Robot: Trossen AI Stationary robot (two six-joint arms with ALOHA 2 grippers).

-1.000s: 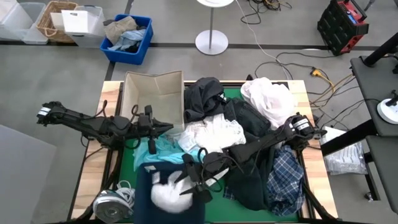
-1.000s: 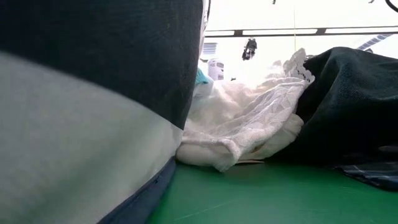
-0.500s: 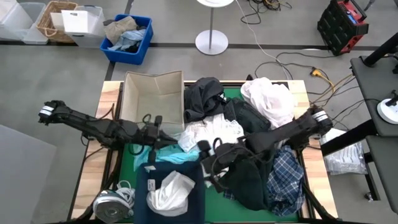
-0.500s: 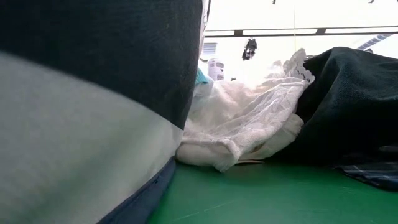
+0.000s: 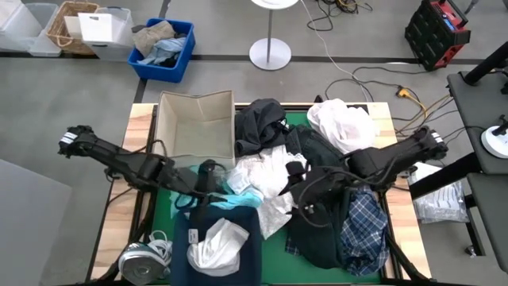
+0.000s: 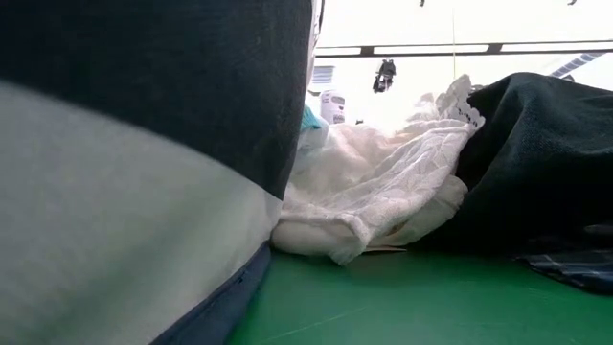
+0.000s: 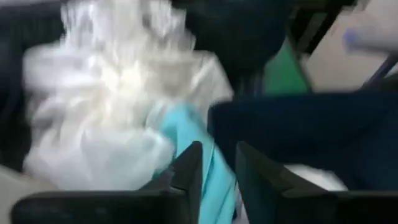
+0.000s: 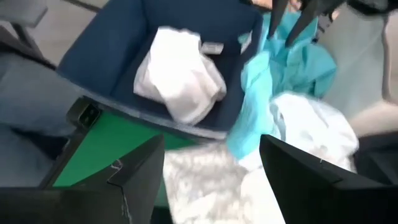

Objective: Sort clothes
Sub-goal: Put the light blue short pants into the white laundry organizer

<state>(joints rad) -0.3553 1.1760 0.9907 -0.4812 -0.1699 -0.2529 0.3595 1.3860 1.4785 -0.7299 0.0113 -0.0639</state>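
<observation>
My left gripper (image 5: 213,176) reaches in from the table's left and is partly open over the light teal garment (image 5: 240,196), which lies between the navy bin (image 5: 184,238) and the white garments (image 5: 268,171) at the table's middle. A crumpled white garment (image 8: 180,74) lies inside the navy bin. My right gripper (image 5: 294,179) hovers open over the white and dark clothes, right of the bin, with nothing between its fingers (image 8: 140,177). Dark garments (image 5: 324,226) and the plaid shirt (image 5: 363,226) lie on the right. My left gripper has a strip of the teal garment (image 7: 216,163) in the narrow gap between its two fingers (image 7: 186,171). The fingers come from the table's left, slanting down. Most of the garment lies slack on the white clothes and against the bin's far rim.
An empty tan bin (image 5: 194,123) stands at the far left of the table. More dark clothes (image 5: 258,119) and a white heap (image 5: 343,123) lie at the far side. A blue crate (image 5: 163,48) with a cloth bundle stands on the floor beyond. A round silver object (image 5: 139,260) sits at the near left corner.
My right gripper has let go of the white garment, which now lies in the navy bin, and has gone up and toward the table's right and far side. My left gripper has gone right and a little nearer, over the teal garment.
</observation>
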